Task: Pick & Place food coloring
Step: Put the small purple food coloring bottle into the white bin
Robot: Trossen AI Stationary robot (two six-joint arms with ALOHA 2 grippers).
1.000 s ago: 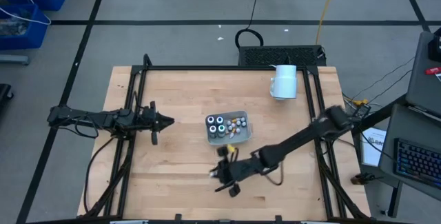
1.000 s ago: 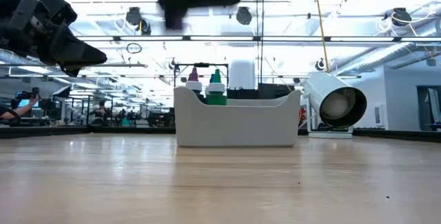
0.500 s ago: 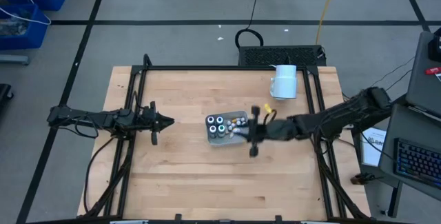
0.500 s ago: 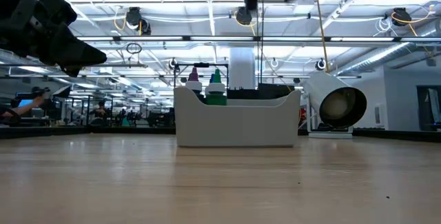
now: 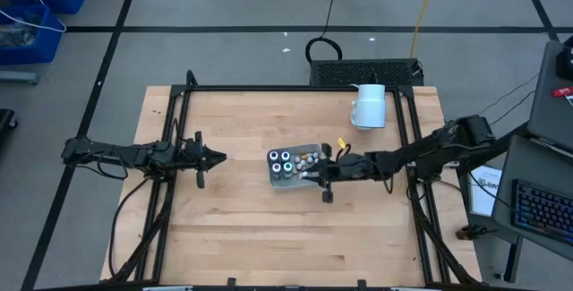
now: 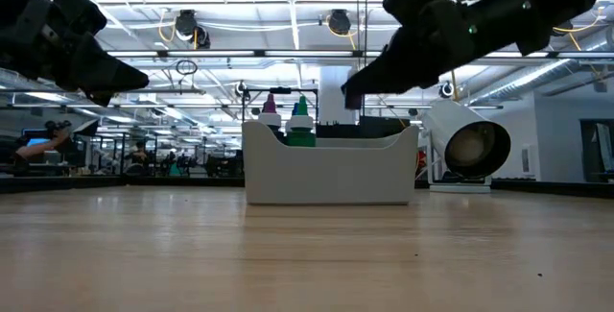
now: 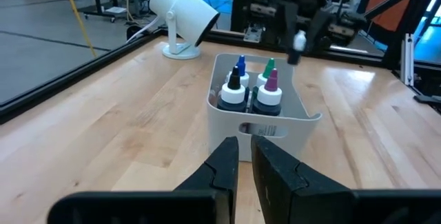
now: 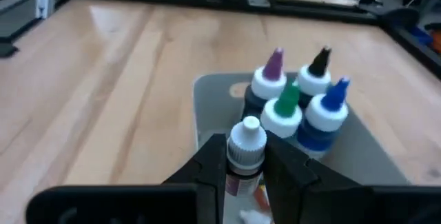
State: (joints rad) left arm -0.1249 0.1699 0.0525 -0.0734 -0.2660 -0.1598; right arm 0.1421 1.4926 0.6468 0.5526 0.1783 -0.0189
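Observation:
A pale grey tray (image 5: 300, 182) sits mid-table and holds several dark jars with white collars and coloured tips (image 5: 281, 162) (image 7: 251, 89) (image 8: 296, 103), plus tiny orange-tinted bottles (image 5: 310, 158) at its right end. My right gripper (image 5: 312, 174) (image 6: 350, 96) (image 8: 246, 151) hovers over the tray's right end, shut on a small white-capped bottle (image 8: 246, 145). My left gripper (image 5: 222, 158) (image 7: 244, 145) waits slightly open, above the table left of the tray, pointing at it. My right gripper pinches the small bottle between its two fingers (image 8: 213, 165), one on each side of the bottle's body (image 8: 242, 176) just below the white cap (image 8: 247, 136). It comes slanting down from the table's right. The bottle is lifted clear above the tray's right end.
A large white mug-like cylinder (image 5: 368, 106) (image 6: 467, 144) (image 7: 182, 18) lies near the table's far right corner. Black frame rails (image 5: 175, 130) run along the table's sides. Bare wood lies in front of the tray (image 6: 331, 173) toward the near edge.
My right gripper has swung from near the table's near edge, in front of the tray, toward the far side and right. It then came in leftward and down over the tray's right end. The left arm and the tray have kept still.

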